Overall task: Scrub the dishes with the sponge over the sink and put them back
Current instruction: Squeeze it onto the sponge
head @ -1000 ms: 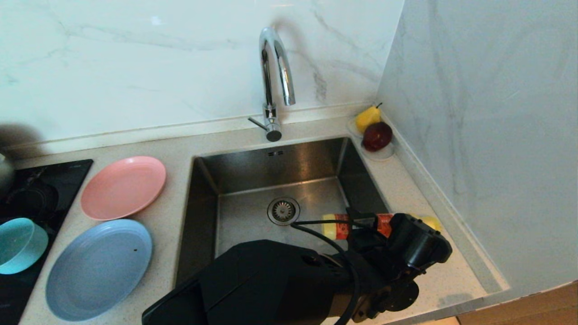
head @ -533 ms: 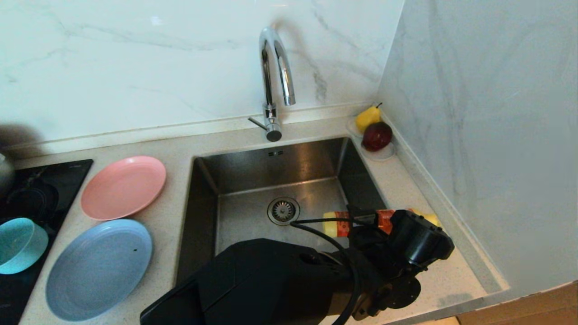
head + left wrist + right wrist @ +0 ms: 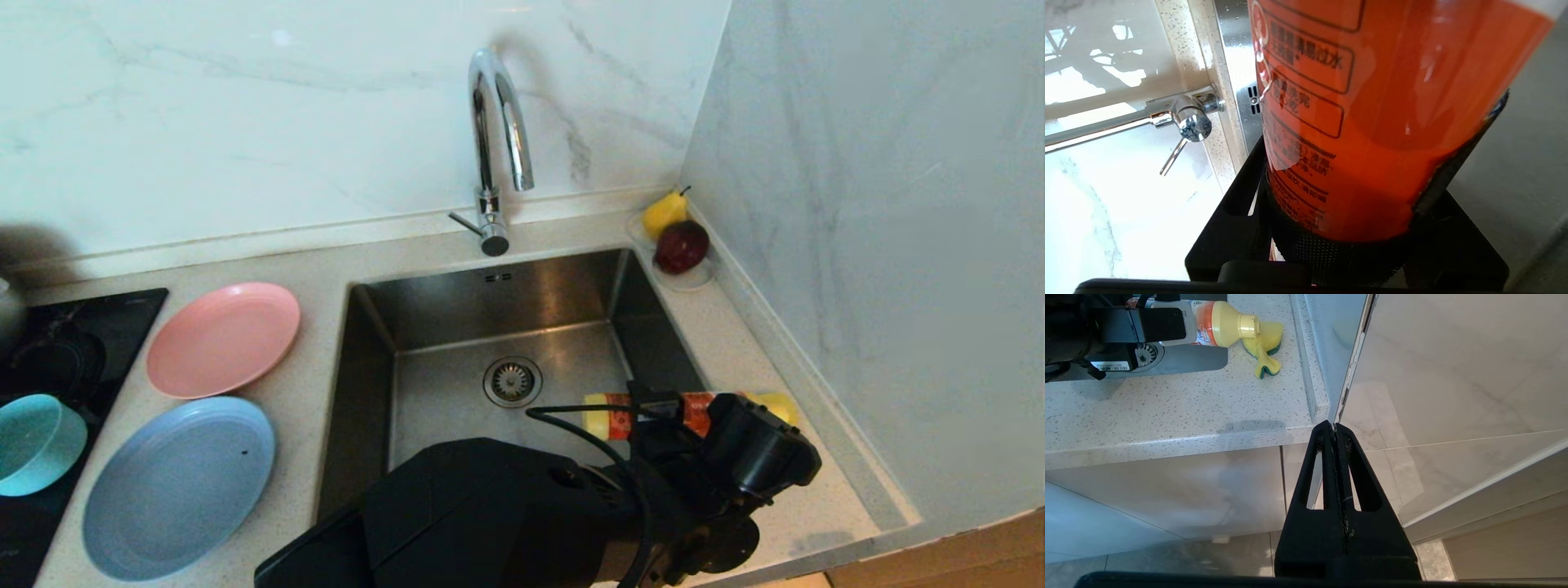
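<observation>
Your left claw (image 3: 653, 404) stays clamped on the orange detergent bottle (image 3: 645, 412), tipped level over the sink (image 3: 457, 384) at its right rim; barely shifted in a second, nozzle meeting the sponge (image 3: 1265, 355) on the worktop's right edge, plates (image 3: 222, 336) unwashed at left, right claw (image 3: 1336, 430) shut, parked above counter height

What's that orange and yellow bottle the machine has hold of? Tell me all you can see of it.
The bottle looks like glossy plastic: a yellow body and yellow capped neck, wrapped in an orange label with printed text boxes. It lies on its side, held level between the left gripper's black fingers, across the right edge of the sink. Its capped end points at the yellow-green sponge on the counter.
</observation>
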Controlling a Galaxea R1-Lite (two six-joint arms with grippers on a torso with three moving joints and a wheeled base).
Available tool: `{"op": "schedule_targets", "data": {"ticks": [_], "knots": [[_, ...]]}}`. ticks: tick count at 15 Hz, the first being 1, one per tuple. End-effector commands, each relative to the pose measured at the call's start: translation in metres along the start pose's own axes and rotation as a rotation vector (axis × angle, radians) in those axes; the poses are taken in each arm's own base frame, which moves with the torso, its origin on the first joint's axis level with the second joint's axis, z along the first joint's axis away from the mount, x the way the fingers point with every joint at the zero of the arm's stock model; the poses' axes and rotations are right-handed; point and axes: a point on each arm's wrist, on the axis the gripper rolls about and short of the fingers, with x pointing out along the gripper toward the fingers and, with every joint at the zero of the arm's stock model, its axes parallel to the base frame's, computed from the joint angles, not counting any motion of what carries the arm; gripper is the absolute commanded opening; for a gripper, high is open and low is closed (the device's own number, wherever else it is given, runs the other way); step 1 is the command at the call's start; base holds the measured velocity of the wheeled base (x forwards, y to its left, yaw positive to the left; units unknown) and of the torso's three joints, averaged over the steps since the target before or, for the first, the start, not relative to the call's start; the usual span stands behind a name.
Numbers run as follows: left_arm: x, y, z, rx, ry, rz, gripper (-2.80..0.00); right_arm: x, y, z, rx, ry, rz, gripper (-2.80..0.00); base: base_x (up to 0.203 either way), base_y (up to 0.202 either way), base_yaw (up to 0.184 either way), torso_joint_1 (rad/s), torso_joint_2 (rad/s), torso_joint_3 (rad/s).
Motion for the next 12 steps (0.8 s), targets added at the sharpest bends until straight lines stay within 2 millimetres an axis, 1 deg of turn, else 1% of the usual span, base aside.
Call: {"op": "schedule_targets", "data": {"ticks": [1, 7, 12], "knots": [[0.0001, -0.0008, -0.0005, 0.007, 0.006, 0.003, -2.8, 0.0, 0.0, 0.0, 0.0, -0.001, 0.0, -2.8, 0.0, 0.0, 0.0, 0.0, 0.0, 0.0], [-0.001, -0.0046, -0.0014, 0.025, 0.008, -0.003, -2.8, 0.0001, 0.0, -0.0004, 0.0, 0.001, 0.0, -2.8, 0.0, 0.0, 0.0, 0.0, 0.0, 0.0], [-0.0006, -0.0028, -0.0013, 0.015, 0.008, 0.0, -2.8, 0.0, 0.0, 0.0, 0.0, -0.001, 0.0, -2.8, 0.0, 0.0, 0.0, 0.0, 0.0, 0.0]]}}
